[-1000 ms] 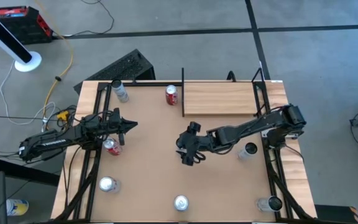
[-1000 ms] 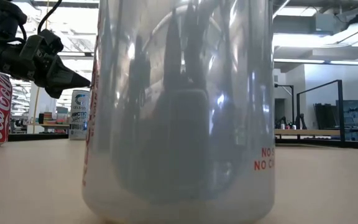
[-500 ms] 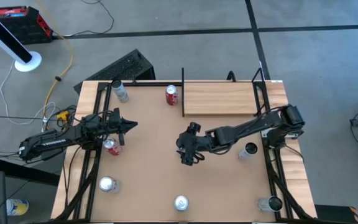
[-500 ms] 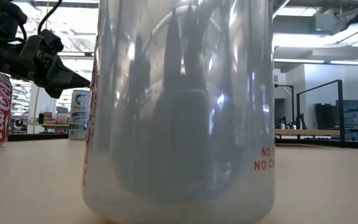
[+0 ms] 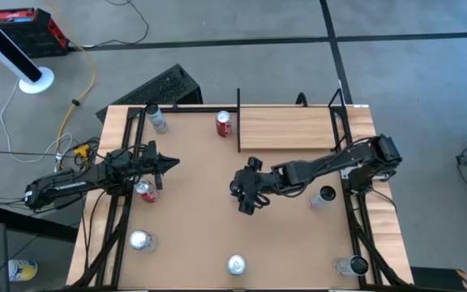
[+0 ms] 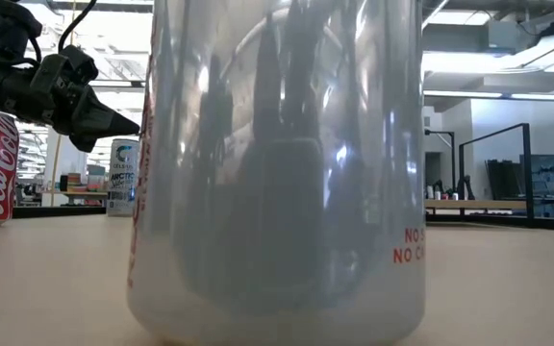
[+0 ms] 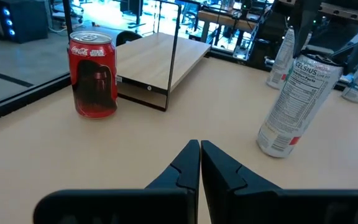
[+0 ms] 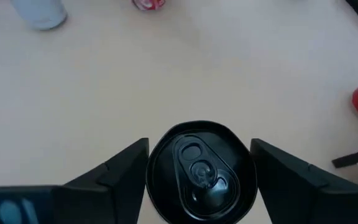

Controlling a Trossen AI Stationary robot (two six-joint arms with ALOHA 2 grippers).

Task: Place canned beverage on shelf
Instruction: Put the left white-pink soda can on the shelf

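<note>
The right arm reaches in from the tabletop's right edge, stretched leftward toward the middle, its wrist bent so that the right gripper (image 5: 247,197) points down over the centre of the tabletop. In the right wrist view its two dark fingers (image 8: 127,170) stand apart, one on each side of a black can top, pressed against it at either side.

The left arm lies along the left side of the tabletop, extended to the right. The left gripper (image 5: 169,163) hangs above the surface with its fingertips (image 7: 199,152) pressed together in a point.
</note>
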